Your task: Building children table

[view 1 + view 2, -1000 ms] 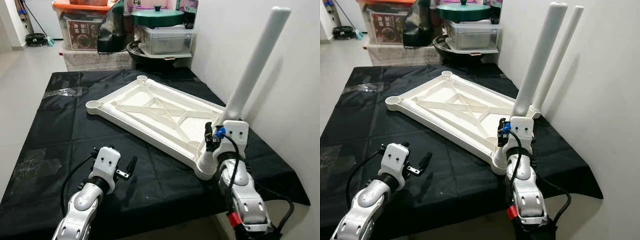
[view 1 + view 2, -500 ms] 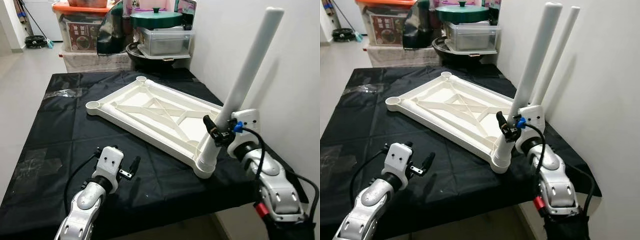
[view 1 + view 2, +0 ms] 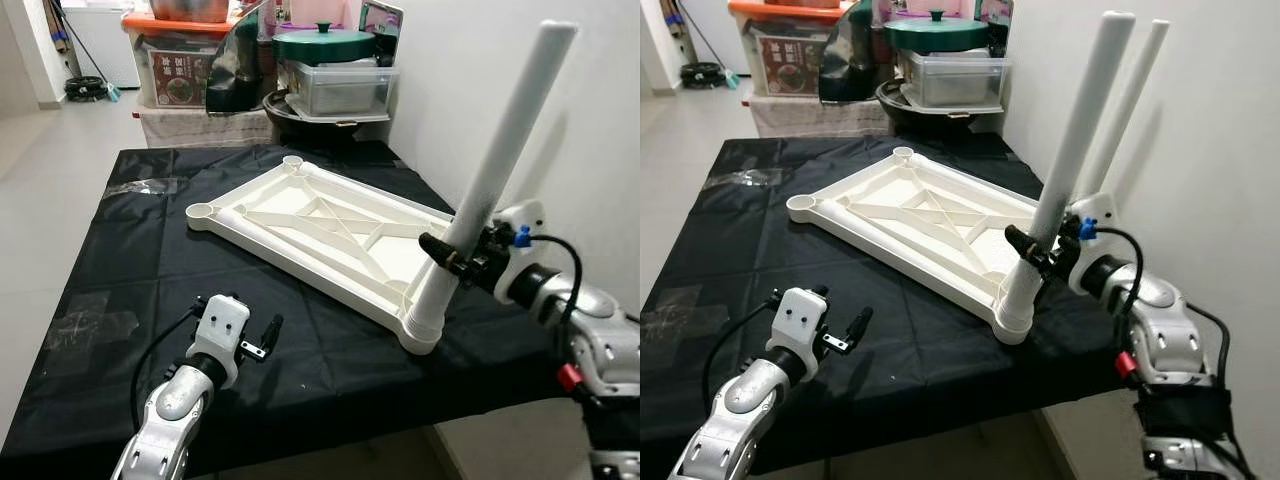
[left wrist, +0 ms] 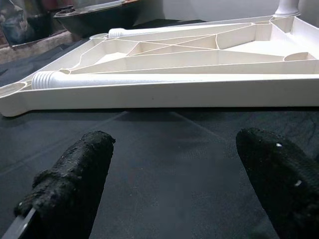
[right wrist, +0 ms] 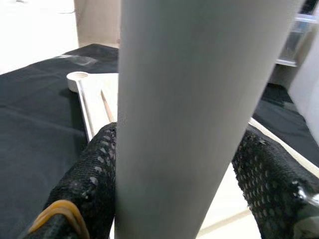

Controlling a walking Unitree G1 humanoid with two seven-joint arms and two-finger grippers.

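From the head views: upturned white tabletop [image 3: 320, 235] lying flat on the black-draped worktop [image 3: 120, 250], one white leg [image 3: 480, 200] standing tilted in the corner socket nearest the right hand [image 3: 450, 262], a second leg [image 3: 1125, 100] upright just beyond. Right hand open around the lower part of the near leg, just above its socket. Left hand [image 3: 262, 337] low over the cloth, apart from the tabletop's near edge, holding nothing. From the left wrist: fingers [image 4: 75, 174] spread wide, a loose threaded leg [image 4: 149, 79] lying in the tabletop straight ahead. From the right wrist: fingers spread open on either side of the grey-looking tube. Likely light, stiff, smooth plastic, prone to slipping when twisted; best gripped low, near the socket, to keep the thread straight.
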